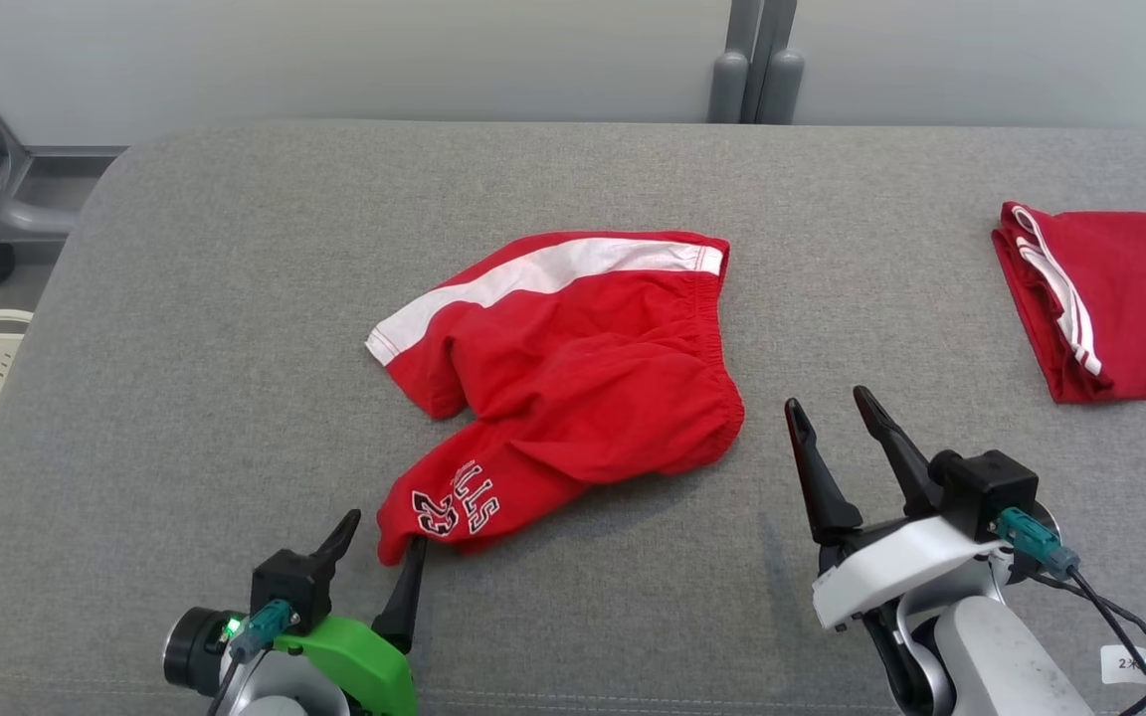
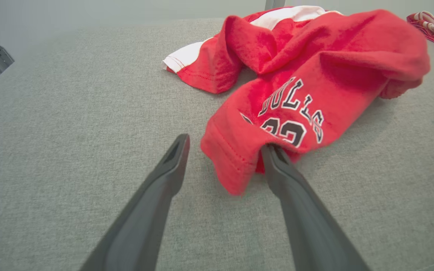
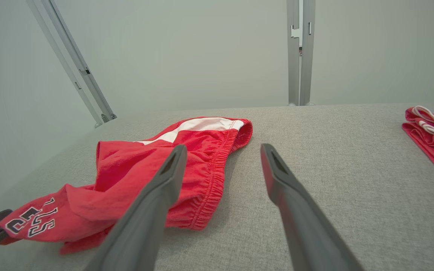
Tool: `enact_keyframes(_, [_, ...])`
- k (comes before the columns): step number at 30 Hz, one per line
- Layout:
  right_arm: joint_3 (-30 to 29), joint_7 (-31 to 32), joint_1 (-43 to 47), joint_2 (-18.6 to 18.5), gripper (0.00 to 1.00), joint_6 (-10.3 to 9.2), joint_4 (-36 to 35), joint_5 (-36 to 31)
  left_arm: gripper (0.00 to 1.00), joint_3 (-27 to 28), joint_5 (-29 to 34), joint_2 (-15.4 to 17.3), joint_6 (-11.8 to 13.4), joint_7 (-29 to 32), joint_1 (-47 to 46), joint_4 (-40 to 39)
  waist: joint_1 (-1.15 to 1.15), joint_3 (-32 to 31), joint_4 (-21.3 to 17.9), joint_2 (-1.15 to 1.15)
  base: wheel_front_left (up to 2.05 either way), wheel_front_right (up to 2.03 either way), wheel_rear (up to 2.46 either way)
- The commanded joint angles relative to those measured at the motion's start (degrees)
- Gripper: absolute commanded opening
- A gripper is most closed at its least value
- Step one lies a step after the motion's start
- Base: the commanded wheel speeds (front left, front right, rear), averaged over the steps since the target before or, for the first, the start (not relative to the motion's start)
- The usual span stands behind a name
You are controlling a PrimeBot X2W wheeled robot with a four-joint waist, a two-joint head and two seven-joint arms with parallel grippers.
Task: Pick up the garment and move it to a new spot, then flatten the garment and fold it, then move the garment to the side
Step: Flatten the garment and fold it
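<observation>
Both grippers stand open, left gripper with one finger under the hem of the red shorts crumpled mid table, right gripper beside them; flattening looks next: pinch corners, spread apart.

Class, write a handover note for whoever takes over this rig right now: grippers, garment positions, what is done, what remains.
Left gripper: open, one finger tucked at the printed leg hem of the red shorts, not gripping.
Right gripper: open, empty, beside the waistband.
Shorts: crumpled in the middle of the grey table; a folded red garment lies at its right edge.
Done: nothing visibly finished; whether the shorts were already moved cannot be told.
Left: flatten, fold, move aside.
</observation>
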Motion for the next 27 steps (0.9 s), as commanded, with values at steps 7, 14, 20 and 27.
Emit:
enact_keyframes(7, [-0.71, -0.17, -0.01, -0.43, 1.0, -0.02, 0.2, 0.3, 1.0, 2.97, 0.68, -0.46, 1.42, -1.15, 1.36, -4.39, 0.0, -0.31, 0.73, 0.0, 0.0, 0.0, 0.0])
enact_keyframes(14, [-1.6, -0.17, 0.35, -0.58, 1.0, -0.02, 0.27, 0.38, 1.0, 5.71, 1.85, 0.05, 2.56, -1.03, 4.95, -10.78, 0.0, -0.57, 1.45, 0.0, 0.0, 0.0, 0.0])
enact_keyframes(20, [-1.34, 0.94, -0.19, -0.76, 1.0, -0.02, 1.51, 0.91, 1.0, 7.86, 2.22, -0.63, 3.36, -1.03, 6.39, -13.09, 0.0, -0.33, 1.93, 0.0, 0.0, 0.0, 0.0])
enact_keyframes(27, [0.74, 3.71, -3.31, -2.36, 1.0, -0.02, 7.21, 3.9, 1.0, 11.59, 3.95, -2.25, 3.99, -0.98, 7.62, -15.73, 0.0, -0.32, 2.43, 0.0, 0.0, 0.0, 0.0])
